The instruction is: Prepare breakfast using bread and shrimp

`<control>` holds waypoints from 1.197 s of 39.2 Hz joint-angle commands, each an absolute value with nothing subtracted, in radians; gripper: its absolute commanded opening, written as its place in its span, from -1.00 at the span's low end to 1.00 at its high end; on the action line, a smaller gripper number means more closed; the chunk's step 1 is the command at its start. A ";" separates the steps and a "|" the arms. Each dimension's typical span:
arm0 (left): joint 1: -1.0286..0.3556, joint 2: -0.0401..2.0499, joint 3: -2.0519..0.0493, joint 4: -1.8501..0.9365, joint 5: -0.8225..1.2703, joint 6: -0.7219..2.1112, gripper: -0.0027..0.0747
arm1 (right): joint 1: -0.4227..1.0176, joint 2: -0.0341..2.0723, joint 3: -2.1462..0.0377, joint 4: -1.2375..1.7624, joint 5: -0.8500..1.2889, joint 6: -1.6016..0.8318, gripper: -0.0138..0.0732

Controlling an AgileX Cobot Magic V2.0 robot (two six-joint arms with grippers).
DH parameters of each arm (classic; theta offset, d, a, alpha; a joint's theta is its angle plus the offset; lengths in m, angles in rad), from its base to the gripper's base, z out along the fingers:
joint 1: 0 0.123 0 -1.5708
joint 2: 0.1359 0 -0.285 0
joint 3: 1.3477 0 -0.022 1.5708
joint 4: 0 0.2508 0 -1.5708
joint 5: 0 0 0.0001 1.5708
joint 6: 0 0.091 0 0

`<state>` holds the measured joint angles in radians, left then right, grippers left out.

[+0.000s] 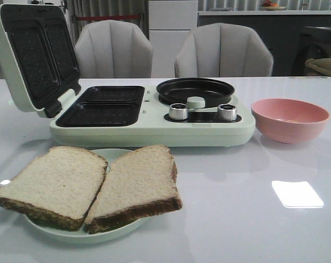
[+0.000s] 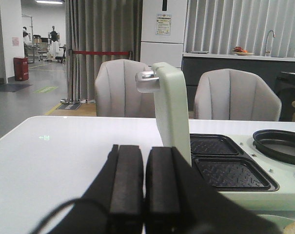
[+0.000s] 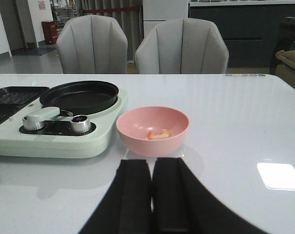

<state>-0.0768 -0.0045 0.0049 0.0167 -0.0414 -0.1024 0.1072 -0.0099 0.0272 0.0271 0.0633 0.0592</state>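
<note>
Two bread slices, one (image 1: 53,183) on the left and one (image 1: 138,183) leaning over it, lie on a pale plate (image 1: 108,234) at the table's front left. An orange-pink shrimp (image 3: 158,134) sits in a pink bowl (image 3: 154,127), which also shows at the right (image 1: 290,118) in the front view. My left gripper (image 2: 144,156) is slightly open and empty, held near the breakfast maker's raised lid (image 2: 170,109). Slightly open and empty too, my right gripper (image 3: 151,168) hovers just short of the pink bowl. Neither gripper shows in the front view.
The pale green breakfast maker (image 1: 154,123) stands mid-table with its lid (image 1: 31,55) open, two dark waffle trays (image 1: 108,104), a round black pan (image 1: 195,90) and two silver knobs (image 1: 178,111). Two grey chairs (image 1: 113,49) stand behind the table.
</note>
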 commanded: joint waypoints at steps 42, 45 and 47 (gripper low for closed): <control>-0.076 -0.019 0.000 -0.033 -0.324 -0.104 -0.64 | 0.104 -0.032 0.009 0.020 -0.011 0.056 -0.31; -0.076 -0.018 -0.062 -0.069 -0.261 -0.104 -0.64 | 0.104 -0.032 0.009 0.020 -0.011 0.056 -0.31; -0.076 -0.018 -0.114 -0.060 -0.202 -0.104 -0.64 | 0.104 -0.032 0.009 0.020 -0.011 0.056 -0.31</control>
<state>-0.0768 -0.0045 -0.0251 -0.0426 -0.1929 -0.1024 0.1072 -0.0099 0.0272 0.0271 0.0633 0.0612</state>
